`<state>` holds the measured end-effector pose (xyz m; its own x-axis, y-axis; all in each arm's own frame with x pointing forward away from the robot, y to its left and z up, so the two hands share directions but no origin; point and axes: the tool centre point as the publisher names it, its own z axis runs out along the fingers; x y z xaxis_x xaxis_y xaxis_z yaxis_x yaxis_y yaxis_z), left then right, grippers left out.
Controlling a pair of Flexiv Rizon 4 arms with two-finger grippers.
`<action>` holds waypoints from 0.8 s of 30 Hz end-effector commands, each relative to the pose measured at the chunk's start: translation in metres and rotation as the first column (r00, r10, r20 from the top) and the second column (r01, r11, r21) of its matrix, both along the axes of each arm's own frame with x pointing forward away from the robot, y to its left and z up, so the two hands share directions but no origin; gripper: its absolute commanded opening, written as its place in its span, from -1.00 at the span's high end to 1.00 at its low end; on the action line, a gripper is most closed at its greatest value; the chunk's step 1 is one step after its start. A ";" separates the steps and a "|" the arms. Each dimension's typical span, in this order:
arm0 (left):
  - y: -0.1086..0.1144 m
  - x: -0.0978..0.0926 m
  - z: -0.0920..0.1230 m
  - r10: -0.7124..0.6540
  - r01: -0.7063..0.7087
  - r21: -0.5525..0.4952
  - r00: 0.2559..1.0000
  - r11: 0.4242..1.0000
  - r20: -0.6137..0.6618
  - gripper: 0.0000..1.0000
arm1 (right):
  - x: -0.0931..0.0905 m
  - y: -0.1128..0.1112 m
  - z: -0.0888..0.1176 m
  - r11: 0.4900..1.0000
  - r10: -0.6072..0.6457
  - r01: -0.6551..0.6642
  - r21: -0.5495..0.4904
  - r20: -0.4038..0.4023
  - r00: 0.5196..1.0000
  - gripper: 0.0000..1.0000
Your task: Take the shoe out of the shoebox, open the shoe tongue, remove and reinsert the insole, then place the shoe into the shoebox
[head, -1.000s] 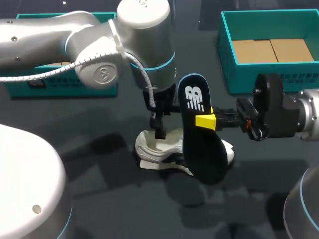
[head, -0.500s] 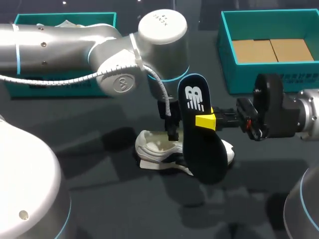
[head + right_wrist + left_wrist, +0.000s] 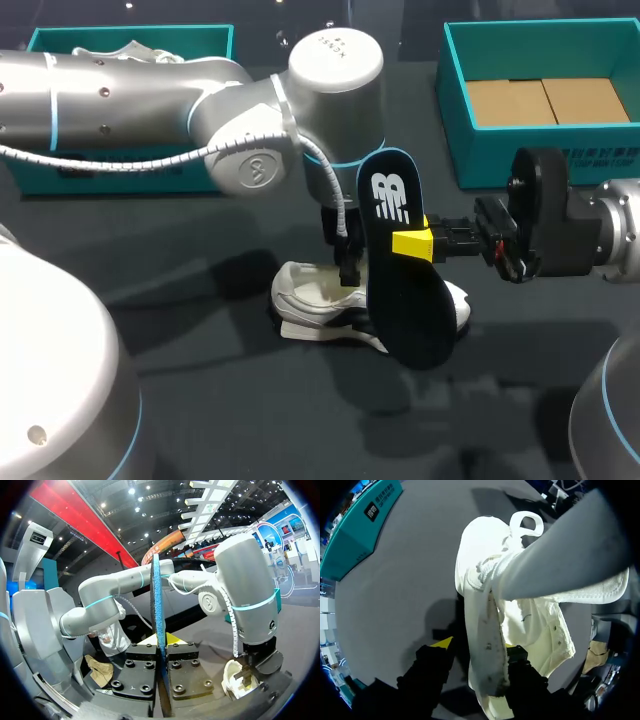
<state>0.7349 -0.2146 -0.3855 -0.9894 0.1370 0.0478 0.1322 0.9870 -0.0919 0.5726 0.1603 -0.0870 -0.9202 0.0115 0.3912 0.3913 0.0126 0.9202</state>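
Seen from above, the dark surface [image 3: 200, 330] carries the open teal shoebox [image 3: 520, 165] at about 1 o'clock from the shoe [image 3: 315, 305], well apart from it, with brown cardboard on its bottom. A second teal box [image 3: 150, 178] stands at about 10 o'clock, partly hidden behind the left arm [image 3: 150, 90]. The white shoe stands upright near the middle of the surface. The left claw [image 3: 348, 272] comes down from 12 o'clock into the shoe's opening. The dark insole [image 3: 405, 280] stands almost upright just at 3 o'clock of the shoe and covers the shoe's toe part. The right claw [image 3: 420, 244] holds it from 3 o'clock, one yellow tip on its face. In the left wrist view the left claw [image 3: 475, 647] has its fingers apart. The side wall of the shoe [image 3: 530, 615] runs between them, against one finger and with a dark gap to the other. The insole [image 3: 560, 555] crosses as a grey band in front of the shoe, and a teal box stands well apart, beside the claw. In the right wrist view the right claw [image 3: 159, 642] is clamped on the insole [image 3: 156, 605], which stands on edge between both fingers. Ahead and to one side, the shoe [image 3: 235, 677] lies under the left arm's claw [image 3: 247, 672].
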 end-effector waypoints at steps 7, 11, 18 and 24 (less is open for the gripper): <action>0.002 -0.004 -0.003 -0.041 0.041 0.014 0.999 0.999 -0.015 1.00 | -0.001 0.001 -0.001 1.000 -0.003 0.003 -0.001 0.000 1.000 1.00; 0.007 -0.005 0.004 -0.062 0.062 0.004 0.998 0.998 -0.028 1.00 | -0.001 0.001 -0.001 1.000 -0.003 0.003 -0.001 0.000 1.000 1.00; 0.014 -0.008 0.022 -0.166 0.165 -0.018 0.981 0.986 -0.105 1.00 | -0.001 0.001 -0.001 1.000 -0.003 0.003 -0.001 0.000 1.000 1.00; 0.024 -0.019 0.042 -0.346 0.347 -0.014 0.929 0.938 -0.129 1.00 | -0.001 0.001 -0.001 1.000 -0.003 0.003 -0.001 0.000 1.000 1.00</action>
